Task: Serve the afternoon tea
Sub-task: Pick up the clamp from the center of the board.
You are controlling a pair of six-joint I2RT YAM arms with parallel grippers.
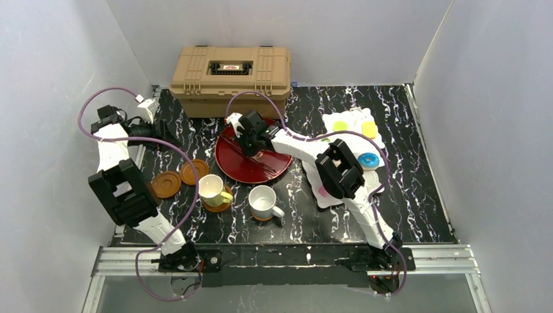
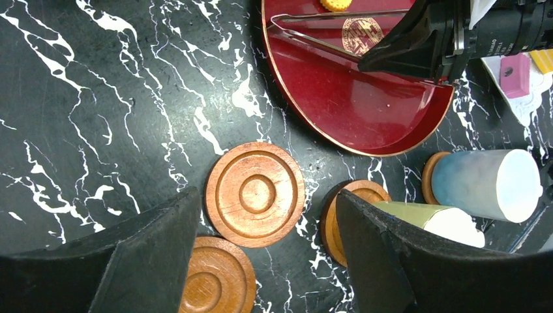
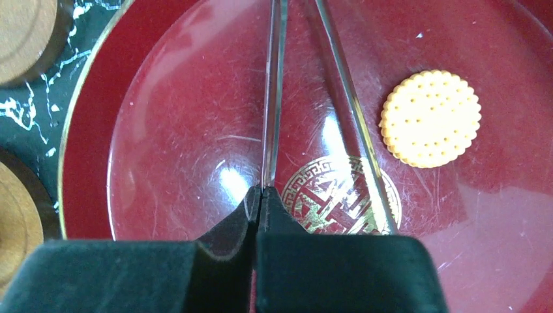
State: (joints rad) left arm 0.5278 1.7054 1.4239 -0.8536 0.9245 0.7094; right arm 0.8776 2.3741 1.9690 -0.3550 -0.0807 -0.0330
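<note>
Right claw (image 3: 261,195): matte black pads pressed together, seemingly pinching one thin arm of polished metal tongs (image 3: 270,98) that lie in the glossy dark-red tray (image 3: 85,163). Yellow biscuit (image 3: 430,119): round, scalloped, dimpled, flat beside the other arm. A grip on one arm may pivot, so lift slowly and level. Left claw (image 2: 264,202): apart, empty, above ringed wooden saucers (image 2: 255,193). White stand (image 1: 352,120): scalloped, on the surface right of the tray.

White mug (image 1: 263,201) and pale-yellow mug (image 1: 212,189) stand upright on brown saucers (image 1: 220,207).
</note>
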